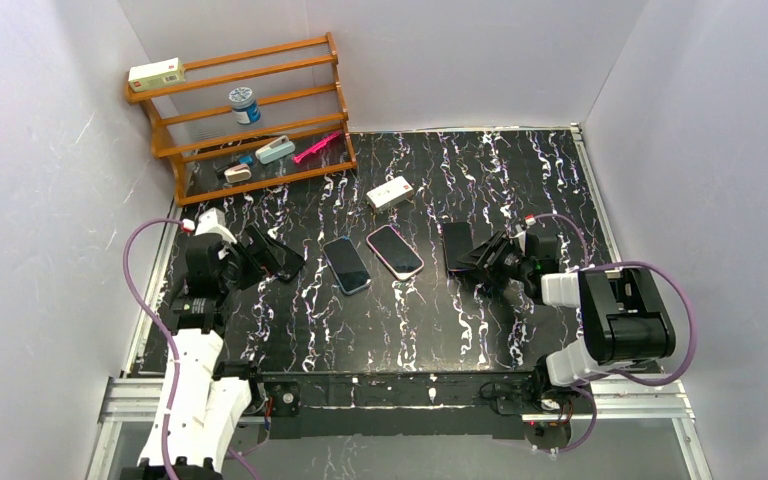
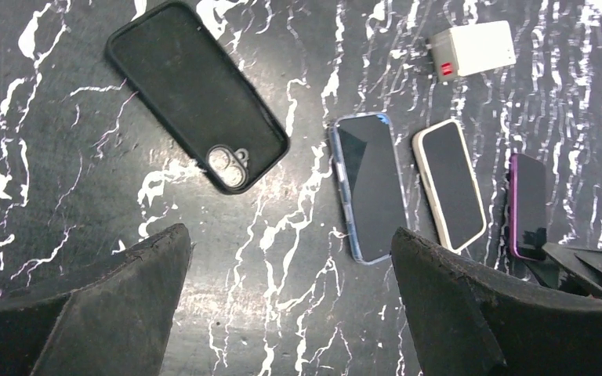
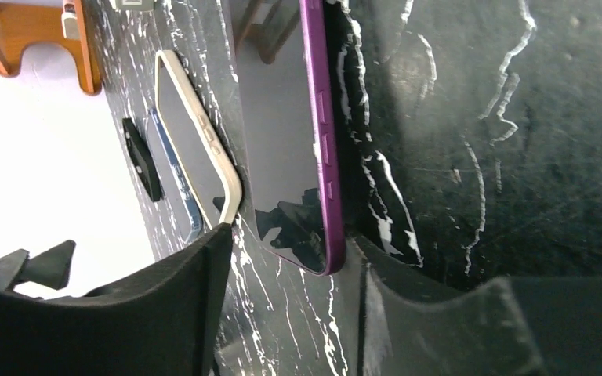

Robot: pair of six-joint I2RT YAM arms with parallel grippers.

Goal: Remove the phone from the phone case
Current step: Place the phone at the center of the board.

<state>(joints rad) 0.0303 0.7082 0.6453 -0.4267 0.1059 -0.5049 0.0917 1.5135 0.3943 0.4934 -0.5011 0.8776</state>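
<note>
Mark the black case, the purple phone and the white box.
black case (image 2: 192, 90), left wrist view, middle of its flat face.
purple phone (image 3: 278, 125), right wrist view, on its screen.
white box (image 2: 482, 47), left wrist view, its top face.

The left arm (image 1: 197, 385) and right arm (image 1: 622, 320) have white and black links and purple cables (image 1: 138, 285); the left gripper (image 1: 265, 255) and right gripper (image 1: 480, 262) are black.

A lab test cell: plain white walls (image 1: 50, 150) box in a black marbled table (image 1: 410, 320).
</note>
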